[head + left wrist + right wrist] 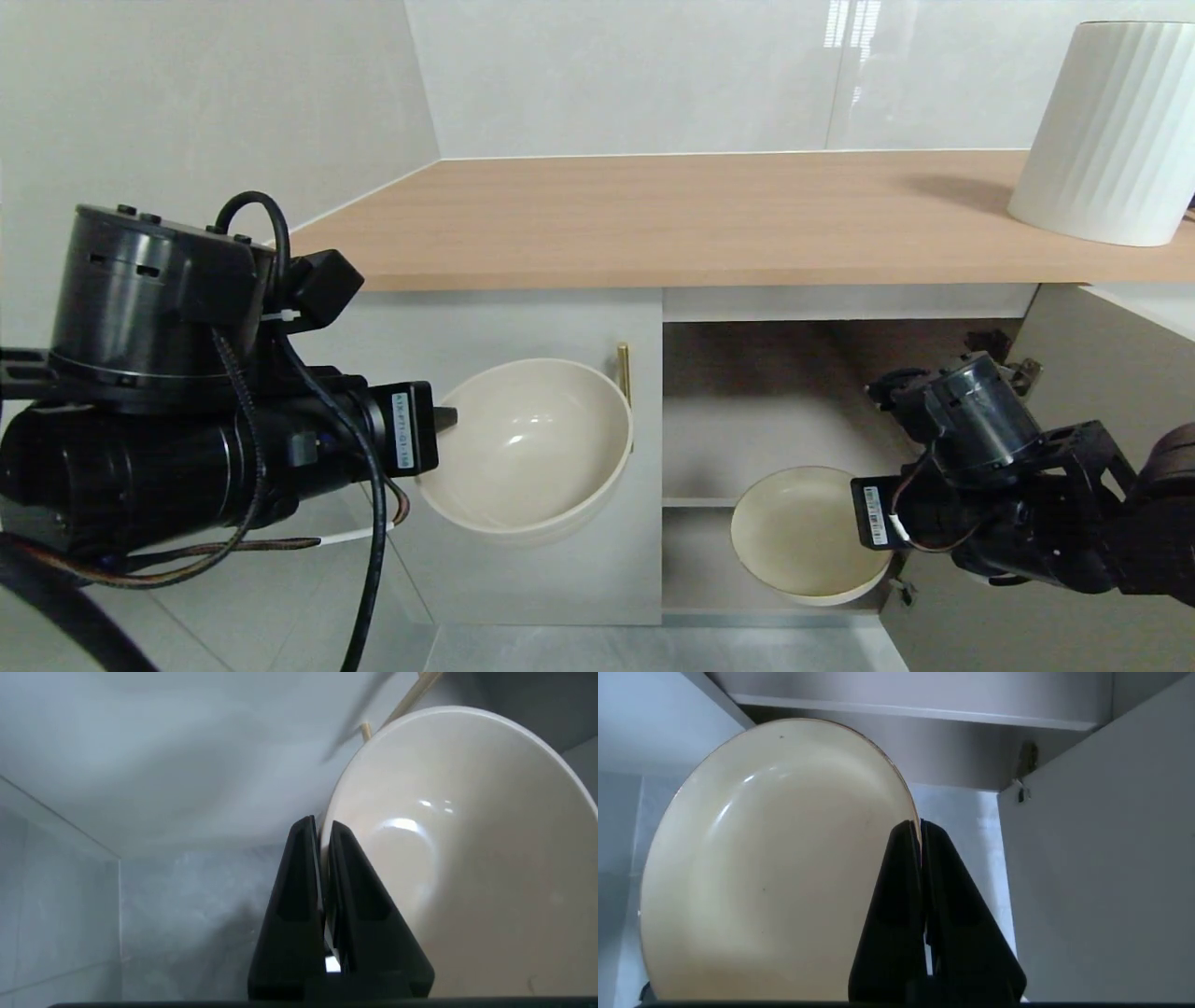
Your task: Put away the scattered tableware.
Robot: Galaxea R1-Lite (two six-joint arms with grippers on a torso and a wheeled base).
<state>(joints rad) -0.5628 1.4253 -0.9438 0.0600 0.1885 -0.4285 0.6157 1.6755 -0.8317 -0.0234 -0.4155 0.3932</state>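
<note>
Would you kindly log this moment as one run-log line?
left gripper: shut on bowl rim, before closed door | right gripper: shut on plate rim, at open cabinet compartment | counter: white ribbed container

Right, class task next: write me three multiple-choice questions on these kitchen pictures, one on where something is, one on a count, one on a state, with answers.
1. Where does the white ribbed container stand? A on the wooden counter; B in a sink; C on the floor.
2. How many dishes are being held? A one; B two; C four.
3. The cupboard behind the plate is: A open; B shut; C taped over.
Answers: 1 A, it sits at the counter's right end. 2 B, the left fingers pinch the rim of a bowl and the right fingers pinch the plate. 3 A, its shelf shows beside the plate.
</note>
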